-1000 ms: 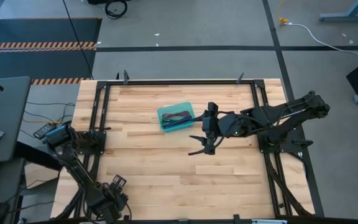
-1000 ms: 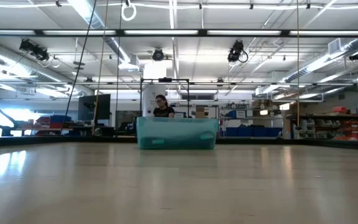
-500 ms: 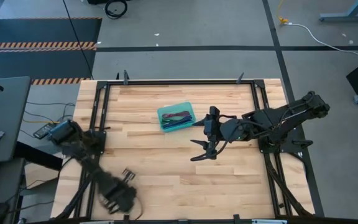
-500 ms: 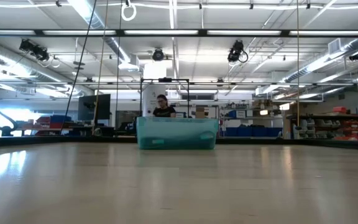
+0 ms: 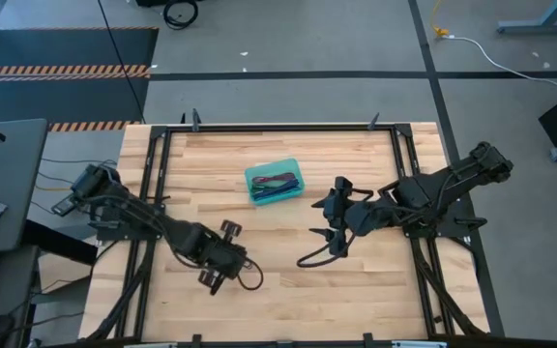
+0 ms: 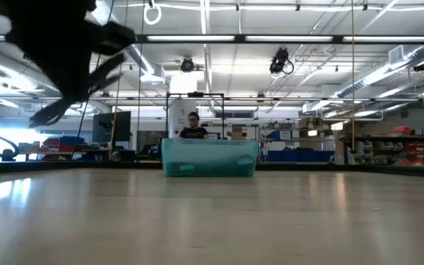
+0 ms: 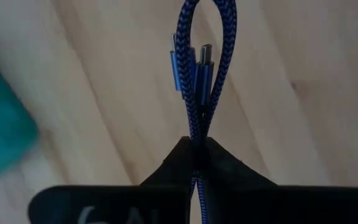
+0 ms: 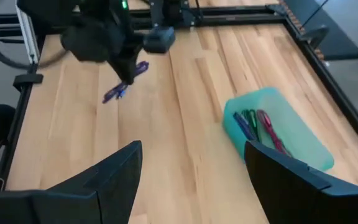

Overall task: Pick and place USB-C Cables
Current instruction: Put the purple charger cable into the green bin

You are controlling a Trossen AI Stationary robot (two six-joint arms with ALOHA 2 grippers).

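The wooden surface (image 5: 278, 251) carries a teal tray (image 5: 256, 176) with several USB-C cables (image 5: 277, 182) already inside. The right gripper (image 5: 329, 220) hovers just beside it, spread and empty. The left gripper (image 5: 218, 273) pinches one blue cable (image 7: 196, 68), not yet delivered.

The tray (image 5: 275, 182) is sitting on the counter (image 5: 259, 300) a little above the middle of the high view. Some cables (image 5: 277, 183) are lying inside it. The left end effector (image 5: 219, 274) is hanging lower left of the tray, pinching one cable (image 7: 197, 68) over bare counter. The right end effector (image 5: 329, 224) is waiting lower right of the tray, well apart from the left one.
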